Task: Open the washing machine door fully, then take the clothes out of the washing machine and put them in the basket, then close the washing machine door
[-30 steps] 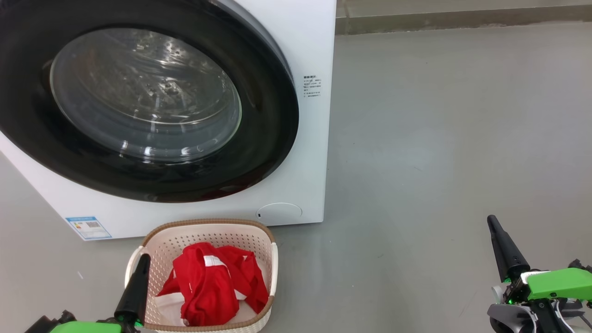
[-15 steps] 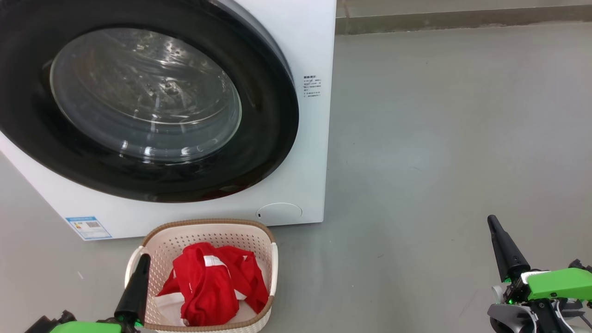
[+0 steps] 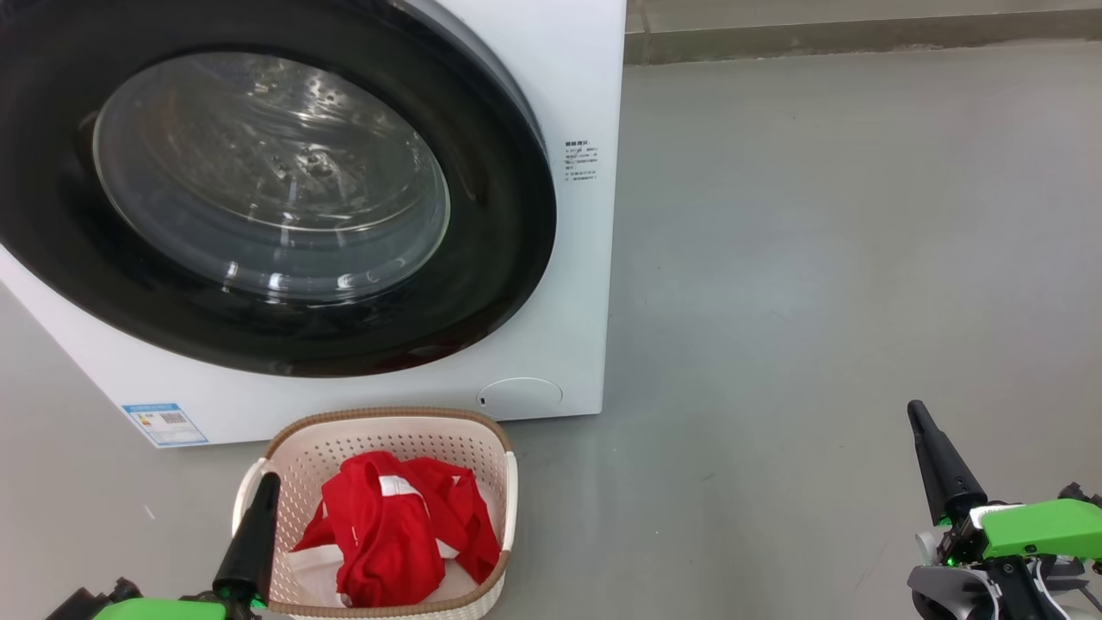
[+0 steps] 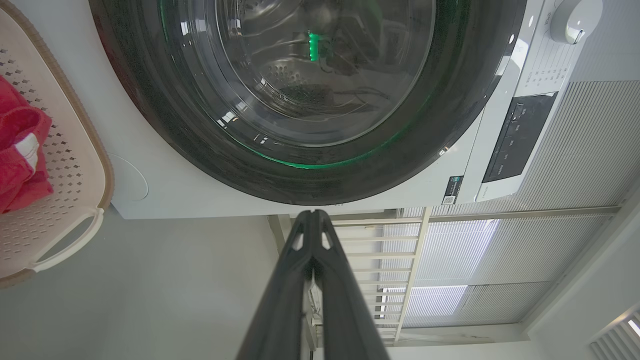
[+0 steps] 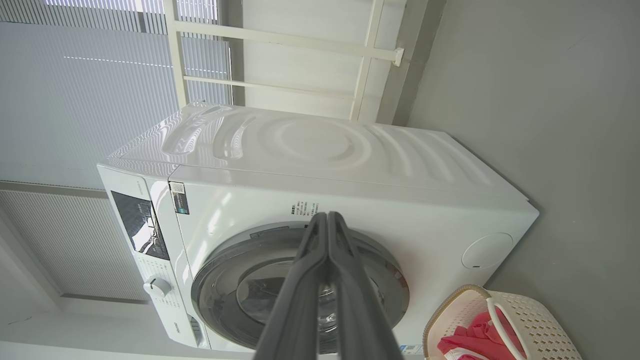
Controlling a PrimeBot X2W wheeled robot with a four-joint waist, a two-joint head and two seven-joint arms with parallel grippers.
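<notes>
1. washing machine door (image 3: 267, 189) sits closed, flush on the washing machine (image 3: 572, 77).
2. clothes (image 3: 396, 534) lie inside the basket (image 3: 379, 419), on the floor (image 3: 818, 258) just before the machine's front.
3. left gripper (image 3: 269, 479) and right gripper (image 3: 915, 409): fingers pressed together, both empty.

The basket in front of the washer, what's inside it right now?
Bunched red clothes with white parts lie in the basket, covering most of its floor. Whatever sits beneath them is hidden.
</notes>
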